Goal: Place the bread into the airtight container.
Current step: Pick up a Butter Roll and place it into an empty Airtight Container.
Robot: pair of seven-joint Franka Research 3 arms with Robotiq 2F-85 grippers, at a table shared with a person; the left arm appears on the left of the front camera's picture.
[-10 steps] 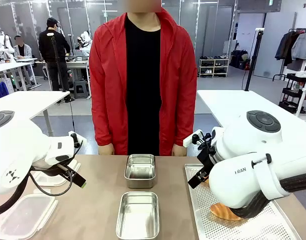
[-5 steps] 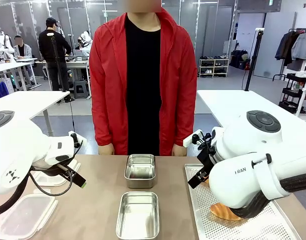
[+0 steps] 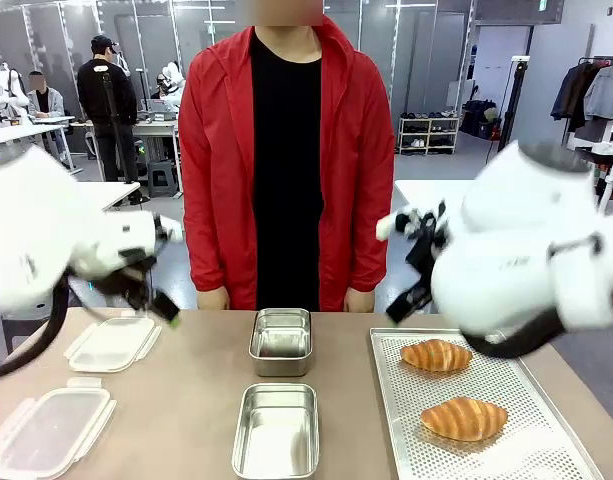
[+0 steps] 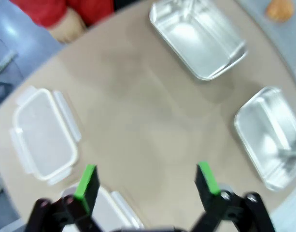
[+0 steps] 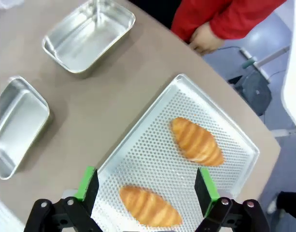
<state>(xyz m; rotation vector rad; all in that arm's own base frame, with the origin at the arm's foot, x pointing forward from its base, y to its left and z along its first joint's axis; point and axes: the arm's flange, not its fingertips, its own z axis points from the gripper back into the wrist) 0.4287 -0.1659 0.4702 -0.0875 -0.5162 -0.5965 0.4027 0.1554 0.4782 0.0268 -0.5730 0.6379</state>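
Frontally, two breads lie on the perforated tray (image 3: pixel 556 450) at the robot's right: far bread (image 3: pixel 436 355) and near bread (image 3: pixel 464 418). Mid-table, well apart from them, stand the open far steel container (image 3: pixel 281 338) and near steel container (image 3: pixel 276 430); two clip lids (image 3: pixel 108 345) lie at the left. From the left wrist, the left gripper (image 4: pixel 147 180) hangs spread and empty over the tabletop (image 4: pixel 138 121). From the right wrist, the right gripper (image 5: pixel 145 186) hangs spread and empty above the tray, with the near bread framed between its fingers, apart from them.

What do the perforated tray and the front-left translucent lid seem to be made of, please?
The perforated silver tray looks like matte metal, perhaps aluminium: dull grey sheen, punched holes. The translucent white lid looks like plastic: cloudy, see-through, moulded flaps.
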